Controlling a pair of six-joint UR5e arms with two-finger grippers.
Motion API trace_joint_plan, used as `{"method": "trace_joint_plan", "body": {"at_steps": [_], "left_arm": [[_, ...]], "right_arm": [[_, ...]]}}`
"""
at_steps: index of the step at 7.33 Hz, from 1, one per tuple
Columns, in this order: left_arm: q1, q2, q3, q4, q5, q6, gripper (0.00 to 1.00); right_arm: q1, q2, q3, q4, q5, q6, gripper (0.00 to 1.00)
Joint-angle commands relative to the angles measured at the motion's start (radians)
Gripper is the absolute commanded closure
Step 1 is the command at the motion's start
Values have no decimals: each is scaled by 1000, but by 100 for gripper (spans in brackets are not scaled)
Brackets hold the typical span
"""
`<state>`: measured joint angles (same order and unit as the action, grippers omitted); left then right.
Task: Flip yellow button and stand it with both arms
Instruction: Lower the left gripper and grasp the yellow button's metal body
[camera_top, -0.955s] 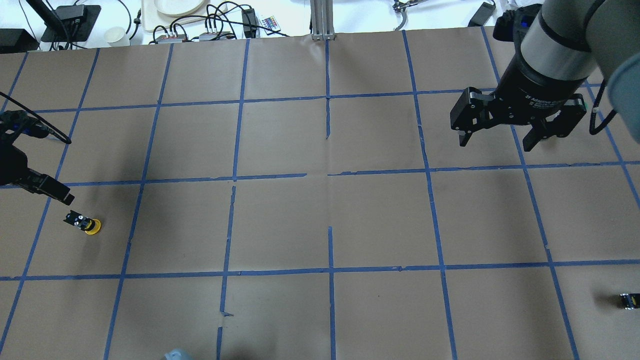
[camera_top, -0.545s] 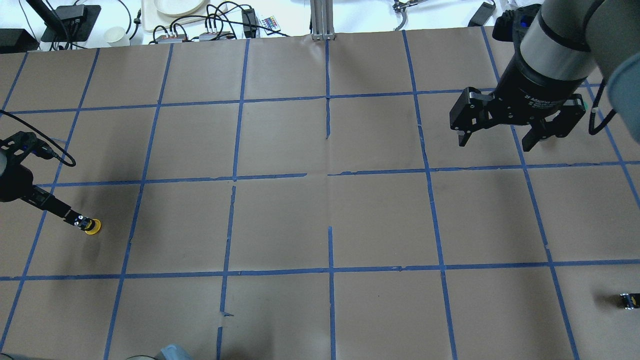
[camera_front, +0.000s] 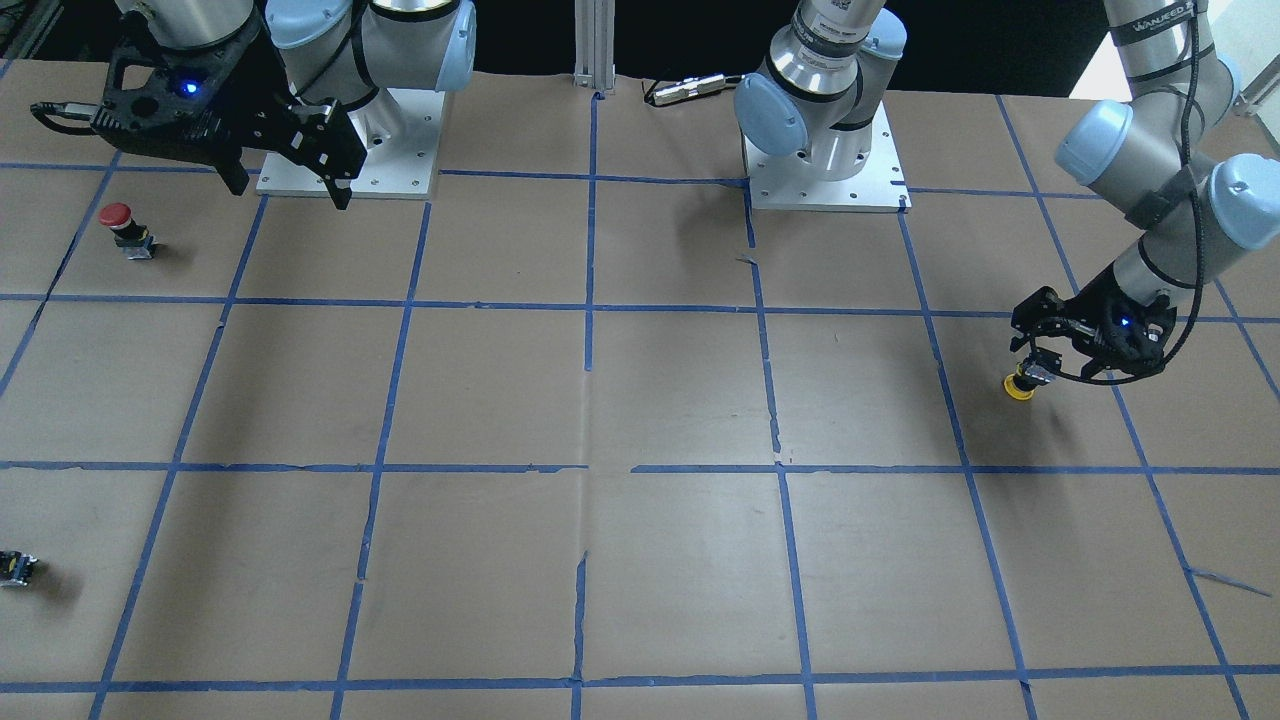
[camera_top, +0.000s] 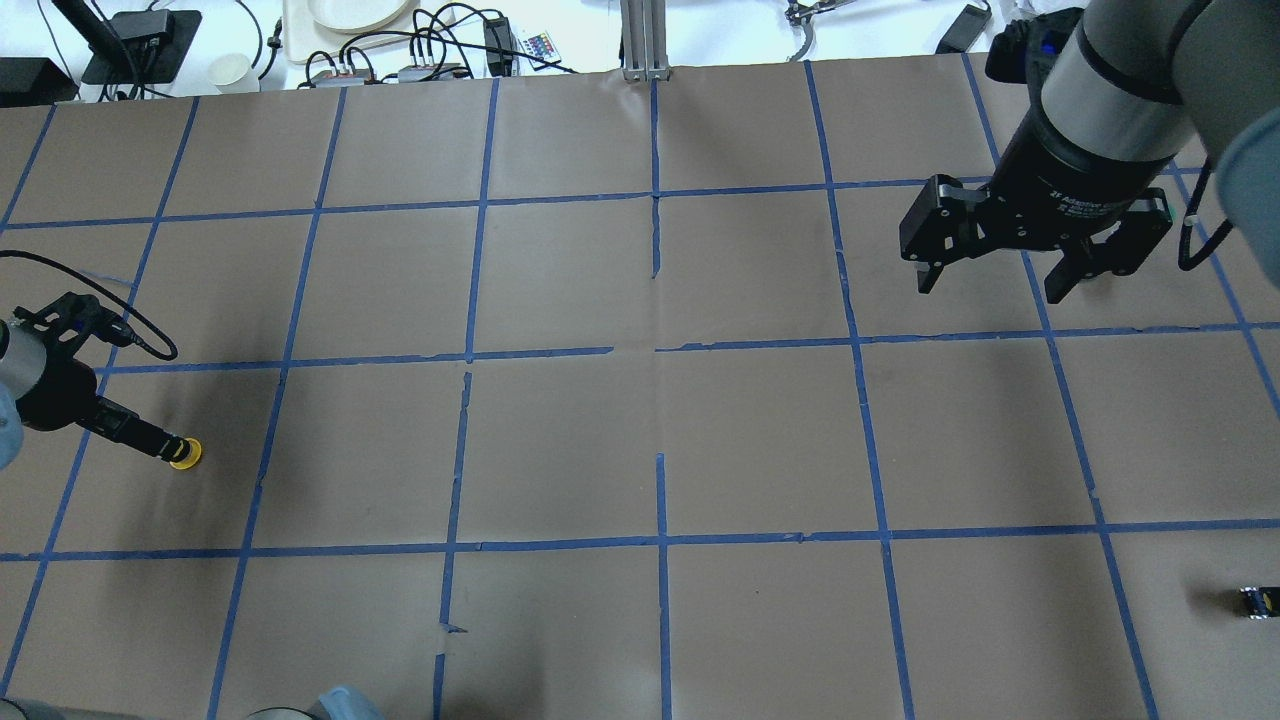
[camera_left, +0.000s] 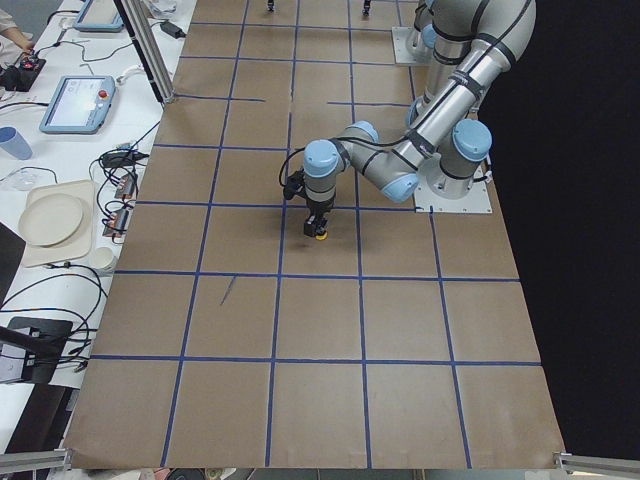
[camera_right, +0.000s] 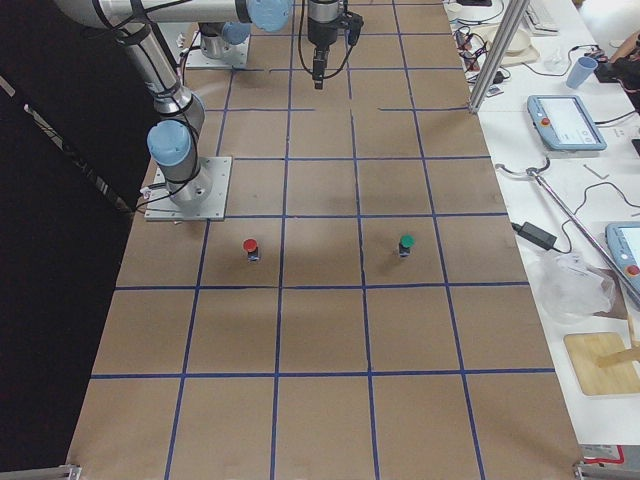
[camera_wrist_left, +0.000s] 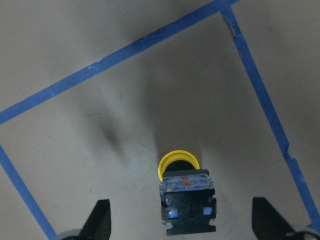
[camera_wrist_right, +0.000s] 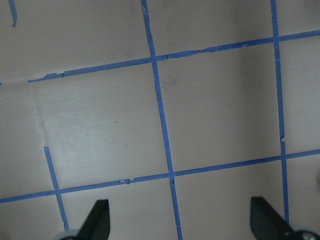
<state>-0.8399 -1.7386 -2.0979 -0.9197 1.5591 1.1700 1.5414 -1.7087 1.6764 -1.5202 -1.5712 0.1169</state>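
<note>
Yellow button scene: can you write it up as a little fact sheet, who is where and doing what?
Yellow button: appears to stand cap down, black body up
Left gripper: low over it, jaws open either side, not touching
Right gripper: hanging above the table, jaws open, empty
Other items: red button, green button, both far off

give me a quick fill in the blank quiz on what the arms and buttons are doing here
1. The claw straddling the yellow button belongs to the robot's ___ arm.
2. The right claw hangs empty in the air, its jaws ___.
3. In the front-facing view, the upright button near the right claw has a ___ cap.

Missing words: left; open; red.
</note>
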Motion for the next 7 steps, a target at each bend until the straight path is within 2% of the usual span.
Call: {"method": "trace_joint_plan", "body": {"at_steps": [1, 3, 4, 5, 6, 7], "left_arm": [[1, -2, -10, -1, -1, -6, 7], [1, -2, -25, 7, 7, -7, 31], [1, 4, -22, 8, 7, -6, 36], [1, 5, -21, 8, 7, -6, 48], [1, 7, -19, 10, 7, -6, 65], [1, 7, -25, 27, 7, -4, 76]], "right_arm": [[0, 1, 0, 0, -1, 1, 0], [2, 0, 0, 0, 0, 3, 0], [2, 1, 0, 0, 0, -2, 0], [2, 1, 0, 0, 0, 1, 0], [2, 1, 0, 0, 2, 3, 0], [2, 1, 0, 0, 2, 6, 0]]}}
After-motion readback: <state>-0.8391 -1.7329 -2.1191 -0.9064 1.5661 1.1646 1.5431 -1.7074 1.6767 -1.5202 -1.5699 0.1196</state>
